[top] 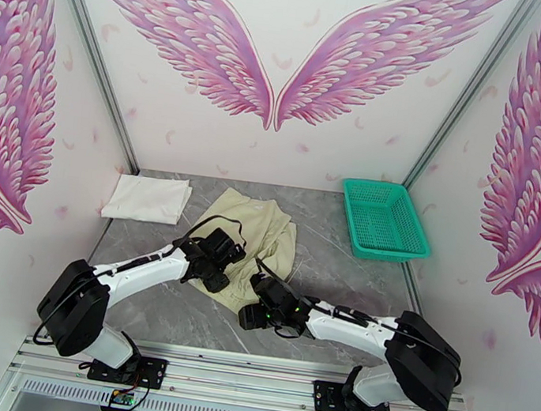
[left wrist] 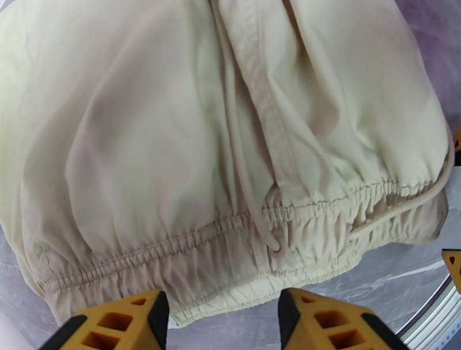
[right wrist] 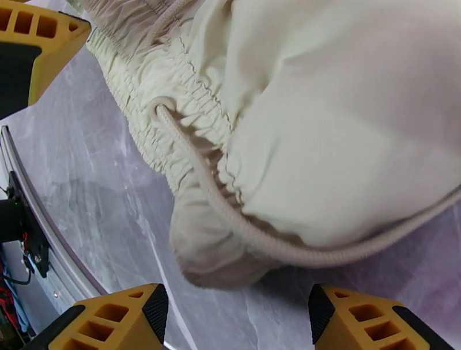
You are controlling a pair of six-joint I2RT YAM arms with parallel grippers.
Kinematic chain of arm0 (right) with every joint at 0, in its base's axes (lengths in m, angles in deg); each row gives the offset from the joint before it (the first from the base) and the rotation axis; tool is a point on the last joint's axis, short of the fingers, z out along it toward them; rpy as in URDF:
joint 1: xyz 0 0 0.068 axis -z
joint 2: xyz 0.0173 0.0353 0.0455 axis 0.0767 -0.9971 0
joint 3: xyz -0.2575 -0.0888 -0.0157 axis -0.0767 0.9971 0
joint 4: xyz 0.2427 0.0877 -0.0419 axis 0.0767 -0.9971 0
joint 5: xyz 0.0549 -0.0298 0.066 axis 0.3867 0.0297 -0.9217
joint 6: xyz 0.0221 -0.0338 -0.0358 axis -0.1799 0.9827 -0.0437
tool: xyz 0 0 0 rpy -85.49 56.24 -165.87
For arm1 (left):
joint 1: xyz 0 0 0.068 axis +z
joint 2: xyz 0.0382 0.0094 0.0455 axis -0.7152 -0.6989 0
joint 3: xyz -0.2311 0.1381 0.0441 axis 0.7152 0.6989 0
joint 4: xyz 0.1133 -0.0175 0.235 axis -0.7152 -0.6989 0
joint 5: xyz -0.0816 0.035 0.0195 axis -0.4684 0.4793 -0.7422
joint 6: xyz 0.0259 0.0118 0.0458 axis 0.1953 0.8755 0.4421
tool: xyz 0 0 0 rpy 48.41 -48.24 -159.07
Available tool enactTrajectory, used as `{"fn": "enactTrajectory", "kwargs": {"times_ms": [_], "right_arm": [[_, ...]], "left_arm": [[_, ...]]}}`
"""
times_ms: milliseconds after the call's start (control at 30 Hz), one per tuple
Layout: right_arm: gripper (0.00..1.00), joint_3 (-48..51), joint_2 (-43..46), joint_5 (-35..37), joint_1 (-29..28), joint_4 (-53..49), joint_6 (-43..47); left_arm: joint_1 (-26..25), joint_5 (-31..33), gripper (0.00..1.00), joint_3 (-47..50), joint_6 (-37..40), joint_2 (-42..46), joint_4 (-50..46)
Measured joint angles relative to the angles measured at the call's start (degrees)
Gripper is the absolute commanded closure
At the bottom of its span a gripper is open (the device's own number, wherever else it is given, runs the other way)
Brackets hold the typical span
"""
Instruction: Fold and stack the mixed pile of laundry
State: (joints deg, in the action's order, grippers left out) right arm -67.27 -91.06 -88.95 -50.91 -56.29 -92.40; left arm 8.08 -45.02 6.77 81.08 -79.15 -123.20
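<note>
Nearest the arm bases, the right gripper (right wrist: 239, 322) is low over the grey table (top: 327, 258). Its yellow fingers are spread wide with nothing between them, so it has let go. Just beyond its fingertips lies the near right corner of the beige garment (top: 263, 229), where a thick cord (right wrist: 230, 213) comes out of the gathered hem and trails off to the right.

Slightly farther and to the left, the left gripper (left wrist: 222, 322) is also released, its fingers apart and empty just short of the elastic waistband (left wrist: 190, 242), which runs across its wrist view.

The beige garment lies rumpled at the middle of the table, reaching from the grippers towards the far edge.

At the far left, a white shirt (top: 148, 197) lies folded flat, well apart from the beige one. At the far right is a green basket (top: 377, 184).
</note>
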Motion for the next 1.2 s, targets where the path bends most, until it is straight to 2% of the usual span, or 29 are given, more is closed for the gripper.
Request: {"fn": "enactTrajectory", "kwargs": {"times_ms": [67,300,400,633,867,1033,1200], "right_arm": [[0.43,0.0,-2.0,1.0,0.0,1.4,-0.3],[0.89,0.0,-3.2,4.4,1.7,3.6,-0.9],[0.98,0.0,-2.6,5.6,4.2,3.1,0.1],[1.0,-1.3,4.2,6.3,10.7,-4.5,5.4],[0.95,-2.2,9.6,4.7,16.8,-10.3,8.7],[0.95,-2.2,9.7,3.2,17.8,-11.5,9.1],[0.92,-1.9,9.8,2.8,17.8,-11.5,8.9]], "left_arm": [[0.8,0.0,0.43,0.0,1.0,-1.3,0.0],[3.2,-0.5,0.42,-1.1,3.5,-5.6,-1.1],[2.9,-1.4,0.4,-2.8,4.6,-6.9,-1.8],[0.6,-2.7,0.39,-9.0,8.0,-11.3,-3.2],[-0.9,-2.6,0.41,-13.6,11.8,-16.5,-4.2],[-1.2,-0.2,0.54,-15.3,13.4,-19.8,-4.4],[-1.2,2.7,0.77,-16.0,14.3,-20.3,-3.6]]}}
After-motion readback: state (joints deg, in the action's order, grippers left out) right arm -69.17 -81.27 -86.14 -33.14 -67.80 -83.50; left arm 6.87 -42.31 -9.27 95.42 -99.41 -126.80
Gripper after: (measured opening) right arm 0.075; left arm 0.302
